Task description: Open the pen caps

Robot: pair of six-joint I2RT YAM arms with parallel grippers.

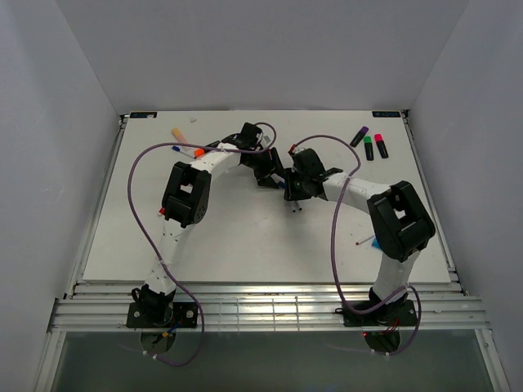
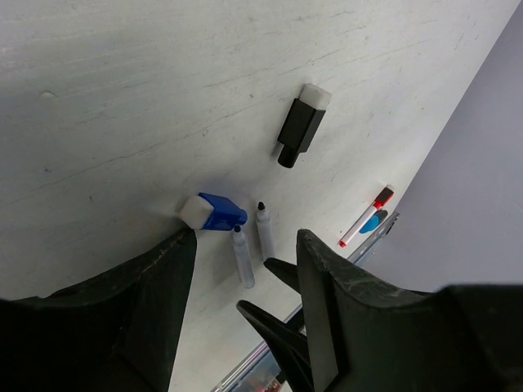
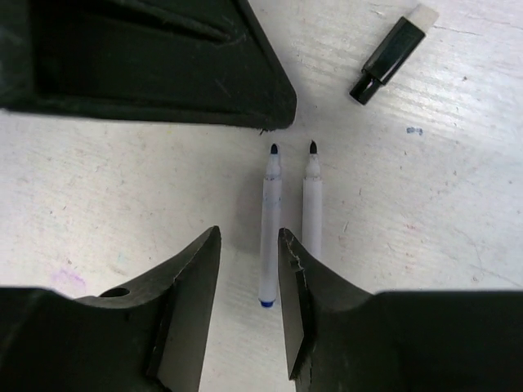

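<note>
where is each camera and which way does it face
Top external: above, behind the arms, looking down at the table; both show.
Left wrist: on left arm, looking down past the left end effector at a blue cap.
Right wrist: on right arm, looking down through the right end effector.
Shared by both wrists: two uncapped thin pens, black cap.

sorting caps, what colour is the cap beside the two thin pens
Blue cap, white end; left wrist view.
</note>
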